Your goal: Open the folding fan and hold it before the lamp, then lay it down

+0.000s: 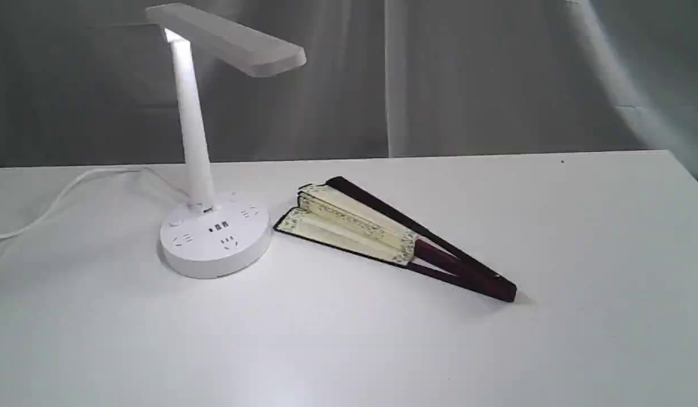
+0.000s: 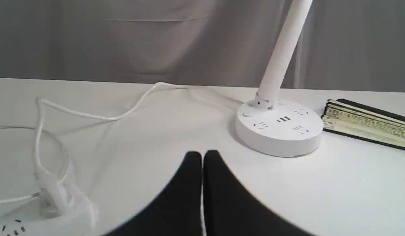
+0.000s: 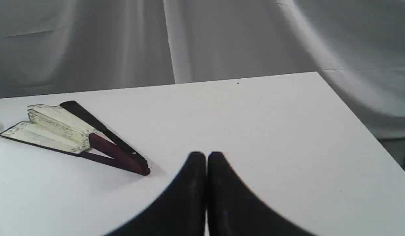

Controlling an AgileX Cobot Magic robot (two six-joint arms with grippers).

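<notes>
Our left end effector [image 2: 202, 156] and right end effector [image 3: 206, 157] each have their fingers pressed together on nothing, above the tabletop [image 1: 580, 237]. The folding fan [image 1: 377, 232] lies flat and barely splayed. Its paper edge is just beside the round base of the lamp [image 1: 193, 141], and its pivot end points away from the lamp. We judge it light, with stiff wooden guards but thin pleats that crease or tear easily. We would therefore take it by the dark guards near the pivot, never by the paper.
</notes>
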